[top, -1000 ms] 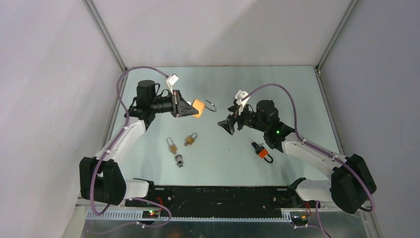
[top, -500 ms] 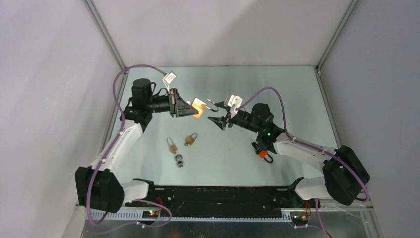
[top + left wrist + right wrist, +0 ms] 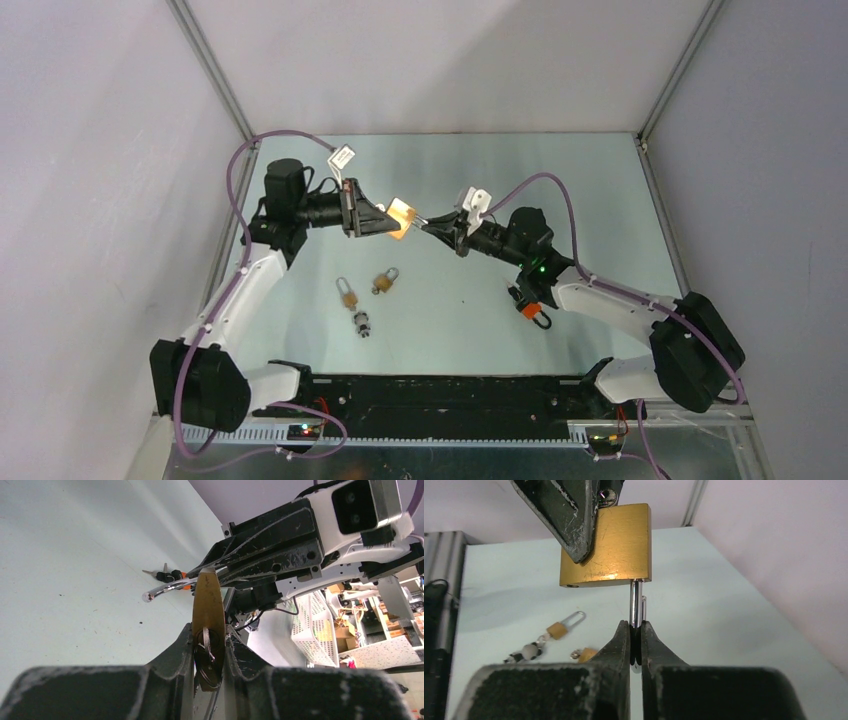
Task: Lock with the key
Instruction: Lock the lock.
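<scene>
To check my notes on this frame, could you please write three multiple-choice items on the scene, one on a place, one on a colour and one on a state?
1. Where is the large padlock?
A) in a drawer
B) held in the air by the left gripper
C) in a basket

2. What colour is its body?
A) blue
B) red
C) brass

3. How is the right gripper?
A) wide open
B) shut on the shackle
C) out of view

Answers:
1 B, that gripper clamps the body in mid-air.
2 C, it shows golden in the right wrist view.
3 B, it pinches the steel shackle just below the body.
</scene>
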`<state>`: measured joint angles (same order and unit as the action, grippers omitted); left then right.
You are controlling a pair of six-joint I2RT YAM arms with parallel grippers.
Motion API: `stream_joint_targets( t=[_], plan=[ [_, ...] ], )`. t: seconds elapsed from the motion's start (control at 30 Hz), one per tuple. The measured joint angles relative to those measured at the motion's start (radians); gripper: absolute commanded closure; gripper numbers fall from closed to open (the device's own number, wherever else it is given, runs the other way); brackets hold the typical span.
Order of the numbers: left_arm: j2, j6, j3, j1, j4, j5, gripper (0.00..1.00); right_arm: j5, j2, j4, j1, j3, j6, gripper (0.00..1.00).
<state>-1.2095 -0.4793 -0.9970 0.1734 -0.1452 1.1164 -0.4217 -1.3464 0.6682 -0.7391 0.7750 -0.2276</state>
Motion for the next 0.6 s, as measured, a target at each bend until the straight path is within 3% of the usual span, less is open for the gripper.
stream_joint_targets(
  t=[0.33, 0.37, 0.4, 0.43, 0.5, 0.6],
  plan=[
    [0.094, 0.055, 0.020, 0.008, 0.082, -0.027, 1.00, -0.316, -0.029, -0.163, 0.123, 0.176, 0.430, 0.98],
    [0.103, 0.056, 0.020, 0.008, 0.101, -0.034, 1.00, -0.349, -0.042, -0.163, 0.136, 0.198, 0.475, 0.86],
    [0.110, 0.058, 0.020, 0.009, 0.123, -0.040, 1.00, -0.385, -0.057, -0.160, 0.152, 0.223, 0.538, 0.79],
    [0.112, 0.058, 0.020, 0.010, 0.131, -0.041, 1.00, -0.402, -0.064, -0.156, 0.160, 0.232, 0.576, 0.62],
    [0.113, 0.062, 0.020, 0.015, 0.154, -0.045, 1.00, -0.409, -0.068, -0.156, 0.170, 0.239, 0.649, 0.45],
    [0.119, 0.066, 0.020, 0.010, 0.183, -0.092, 1.00, -0.396, -0.068, -0.175, 0.195, 0.239, 0.727, 0.33]
  ],
)
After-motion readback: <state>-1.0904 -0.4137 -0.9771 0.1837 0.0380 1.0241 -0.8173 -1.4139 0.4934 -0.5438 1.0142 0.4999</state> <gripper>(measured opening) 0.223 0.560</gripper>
